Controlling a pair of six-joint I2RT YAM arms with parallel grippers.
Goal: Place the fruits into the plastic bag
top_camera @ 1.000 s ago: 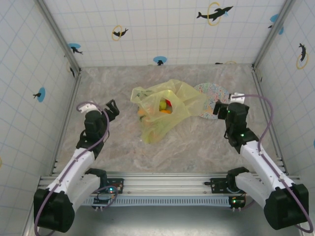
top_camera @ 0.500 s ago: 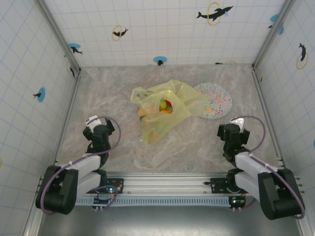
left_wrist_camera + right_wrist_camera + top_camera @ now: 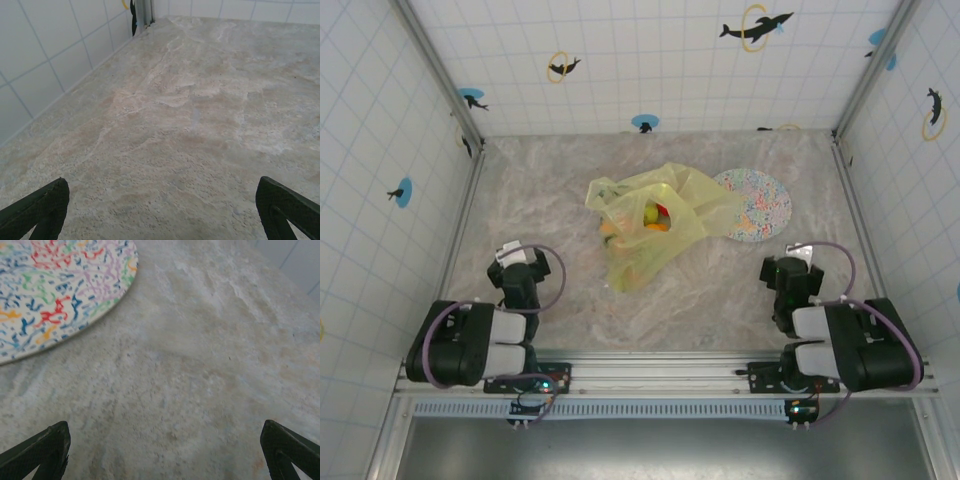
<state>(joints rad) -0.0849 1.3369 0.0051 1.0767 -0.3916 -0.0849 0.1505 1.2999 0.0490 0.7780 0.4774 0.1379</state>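
In the middle of the table point(image 3: 550, 180) lies the plastic bag point(image 3: 692, 205), w/ the fruits point(image 3: 655, 215) inside; yellow, red and orange ones show at its mouth. The plate point(image 3: 765, 205) is just right of the bag, its edge under the plastic. Near the front edge, the left gripper point(image 3: 160, 215) and right gripper point(image 3: 162, 450) both have jaws wide apart, holding nothing.

Yellow-green plastic bag point(image 3: 655, 225); multicoloured speckled plate point(image 3: 758, 205).
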